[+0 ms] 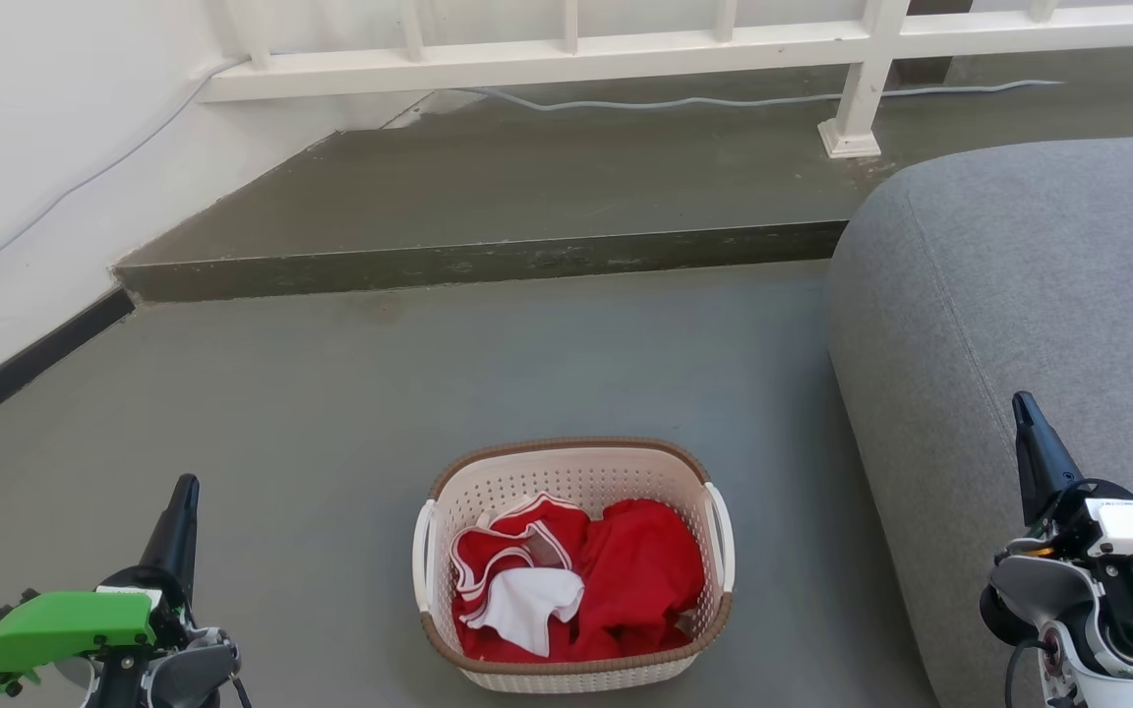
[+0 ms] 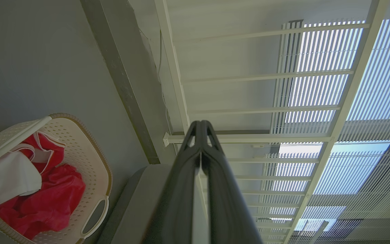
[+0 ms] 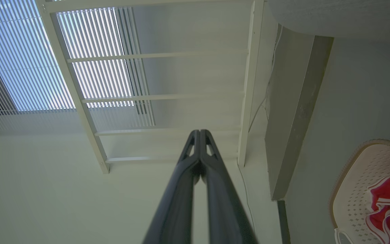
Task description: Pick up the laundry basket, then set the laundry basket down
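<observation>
- Cream-white perforated plastic with a brown rim, the laundry basket (image 1: 586, 477) stands on the grey floor (image 1: 330, 413) between the two arms and just beside the grey sofa (image 1: 1039, 295). Neither gripper touches it.
- The left gripper (image 1: 187, 484) is low on the basket's left, well apart from it, its fingers pressed together tip to tip with nothing between them. The right gripper (image 1: 1022, 401), in front of the sofa, is closed and empty in the same way. If either arrived closed, it would probably shove the basket along the smooth floor rather than hook it.
- The left handle (image 1: 422, 556) and right handle (image 1: 721, 536) are slim white loops lying close to the wall. A finger that misses the narrow gap could skid off.
- Lifting one side before the other would tilt the basket, and the red garments (image 1: 640, 570) and white cloth (image 1: 527, 605), heaped near the rim, could spill out.
- A finger coming in too high could pinch cloth instead of the handle.
- The sofa crowds the right side, so the right arm may brush it on approach.
</observation>
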